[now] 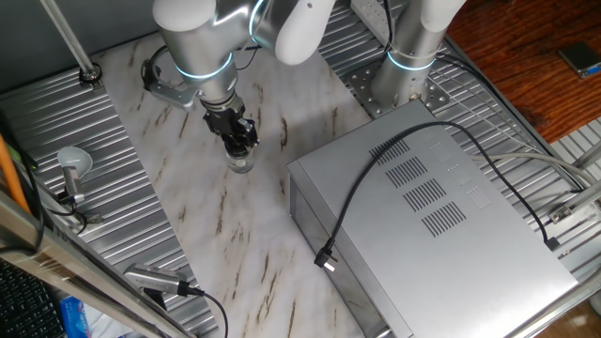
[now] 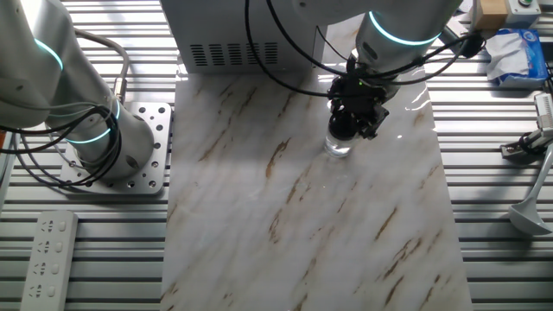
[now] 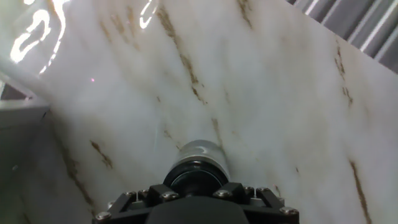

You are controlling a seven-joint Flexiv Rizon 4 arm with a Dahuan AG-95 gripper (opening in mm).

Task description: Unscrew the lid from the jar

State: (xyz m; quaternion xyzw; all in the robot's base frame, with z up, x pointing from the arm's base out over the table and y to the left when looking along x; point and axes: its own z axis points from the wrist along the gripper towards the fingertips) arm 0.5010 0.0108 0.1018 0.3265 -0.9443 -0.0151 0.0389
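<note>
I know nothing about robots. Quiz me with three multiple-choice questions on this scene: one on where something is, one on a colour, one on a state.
1. Where does the jar stand?
A. on the marble slab
B. on the grey metal box
C. on the ribbed metal

2. What colour is the lid?
A. red
B. dark
C. yellow

3. How is the lid now?
A. lying beside the jar
B. on the jar, under the claw
C. on the box

Answers: A, marble surrounds it; B, the hand view shows it dark; B, it sits atop the jar.
</note>
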